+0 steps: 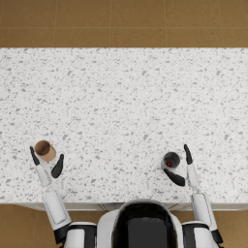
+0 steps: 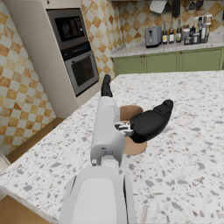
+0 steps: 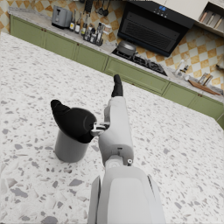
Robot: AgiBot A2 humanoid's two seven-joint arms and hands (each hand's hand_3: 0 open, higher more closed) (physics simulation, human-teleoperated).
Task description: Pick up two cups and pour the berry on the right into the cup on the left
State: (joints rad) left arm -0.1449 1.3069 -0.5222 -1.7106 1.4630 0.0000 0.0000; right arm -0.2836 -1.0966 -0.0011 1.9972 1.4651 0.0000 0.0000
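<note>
berry (image 1: 168, 164) only from head view

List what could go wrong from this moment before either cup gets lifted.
1. The left hand brackets the small brown cup with fingers spread; if they close unevenly, the cup could tip or slide on the speckled stone counter.
2. The right hand sits similarly open around the dark grey cup holding the red berry; a knock could spill the berry.
3. Both cups stand near the counter's front edge, so a nudged cup might fall.
</note>
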